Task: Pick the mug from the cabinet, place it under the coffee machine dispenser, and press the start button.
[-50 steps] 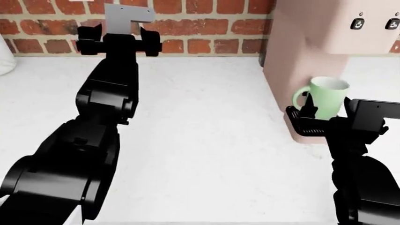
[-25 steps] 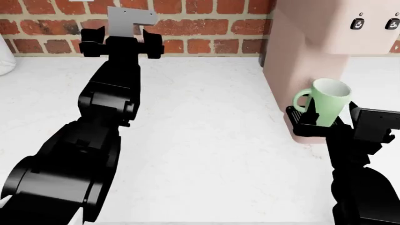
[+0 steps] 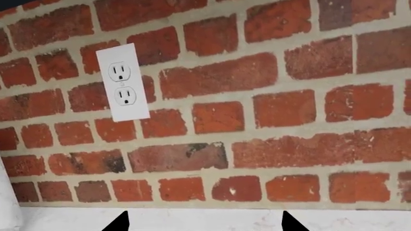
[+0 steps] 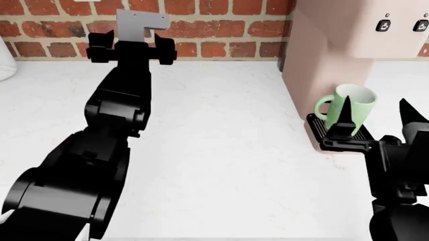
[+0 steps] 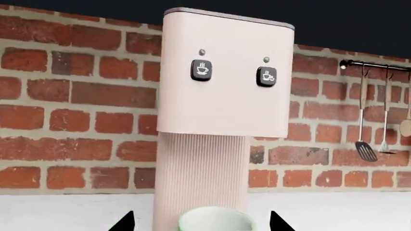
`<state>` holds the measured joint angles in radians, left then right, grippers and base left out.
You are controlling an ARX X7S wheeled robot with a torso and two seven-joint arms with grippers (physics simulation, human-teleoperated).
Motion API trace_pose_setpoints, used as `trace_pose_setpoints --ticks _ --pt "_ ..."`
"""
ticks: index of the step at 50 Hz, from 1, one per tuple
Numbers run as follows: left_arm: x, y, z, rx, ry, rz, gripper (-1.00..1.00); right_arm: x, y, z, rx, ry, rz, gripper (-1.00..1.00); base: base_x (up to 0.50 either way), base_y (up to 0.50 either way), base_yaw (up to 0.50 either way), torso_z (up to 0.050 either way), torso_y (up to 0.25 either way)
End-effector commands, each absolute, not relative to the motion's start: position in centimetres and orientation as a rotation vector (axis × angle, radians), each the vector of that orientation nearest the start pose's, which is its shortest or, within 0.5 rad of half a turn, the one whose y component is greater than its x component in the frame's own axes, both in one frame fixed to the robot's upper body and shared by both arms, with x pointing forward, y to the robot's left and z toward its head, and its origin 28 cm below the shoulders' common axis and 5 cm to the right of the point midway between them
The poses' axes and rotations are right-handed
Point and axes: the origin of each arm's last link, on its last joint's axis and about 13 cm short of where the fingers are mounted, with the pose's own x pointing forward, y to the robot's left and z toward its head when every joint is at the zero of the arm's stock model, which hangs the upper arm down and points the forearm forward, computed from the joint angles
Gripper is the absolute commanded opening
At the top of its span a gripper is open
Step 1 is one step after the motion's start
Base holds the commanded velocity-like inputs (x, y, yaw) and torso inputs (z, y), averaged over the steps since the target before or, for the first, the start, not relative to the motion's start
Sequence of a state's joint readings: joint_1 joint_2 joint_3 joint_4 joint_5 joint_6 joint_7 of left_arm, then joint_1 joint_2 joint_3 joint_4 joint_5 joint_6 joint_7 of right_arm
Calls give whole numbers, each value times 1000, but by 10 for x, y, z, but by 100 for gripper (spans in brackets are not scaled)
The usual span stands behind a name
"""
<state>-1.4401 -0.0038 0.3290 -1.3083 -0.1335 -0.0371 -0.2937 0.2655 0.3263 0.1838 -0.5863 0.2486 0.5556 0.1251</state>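
Observation:
The pale green mug [image 4: 360, 110] stands upright on the black drip tray [image 4: 319, 124] at the base of the pale pink coffee machine [image 4: 335, 35], handle to the left. My right gripper [image 4: 374, 99] is open, one finger on each side of the mug and just in front of it, holding nothing. In the right wrist view the mug's rim [image 5: 215, 220] shows between the fingertips [image 5: 126, 224], below the machine [image 5: 224, 86] with its two black cup buttons [image 5: 202, 70] [image 5: 266, 76]. My left gripper [image 4: 132, 39] is open and empty near the brick wall; it also shows in the left wrist view [image 3: 203, 222].
White countertop [image 4: 221, 150] runs to a red brick wall [image 4: 221, 30]. A white outlet [image 3: 124, 83] is on the wall ahead of the left gripper. A white object [image 4: 5, 60] sits at the far left. Utensils hang on a rail [image 5: 378, 110] right of the machine.
My right gripper has opened and let go of the mug, drawing back a little. The mug, upright half a second ago, still stands upright on the tray. The left arm barely moved.

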Motion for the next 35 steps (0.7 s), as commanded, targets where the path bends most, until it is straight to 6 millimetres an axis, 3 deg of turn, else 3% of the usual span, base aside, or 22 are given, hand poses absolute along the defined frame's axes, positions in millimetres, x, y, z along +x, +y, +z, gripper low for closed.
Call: trace_pose_setpoints --ticks 1,12,19,35 --pt "441 200 240 173 -116 228 100 190 -160 215 -202 -453 -145 -100 0 0 0 0 0" --pt "441 200 242 168 -115 229 100 165 -151 247 -285 -527 -119 -100 0 0 0 0 0" --pt "441 200 241 169 -115 228 100 177 -157 264 -306 -452 -75 -100 0 0 0 0 0" --pt "441 200 242 166 -113 225 100 200 -164 277 -286 -383 -71 -100 0 0 0 0 0"
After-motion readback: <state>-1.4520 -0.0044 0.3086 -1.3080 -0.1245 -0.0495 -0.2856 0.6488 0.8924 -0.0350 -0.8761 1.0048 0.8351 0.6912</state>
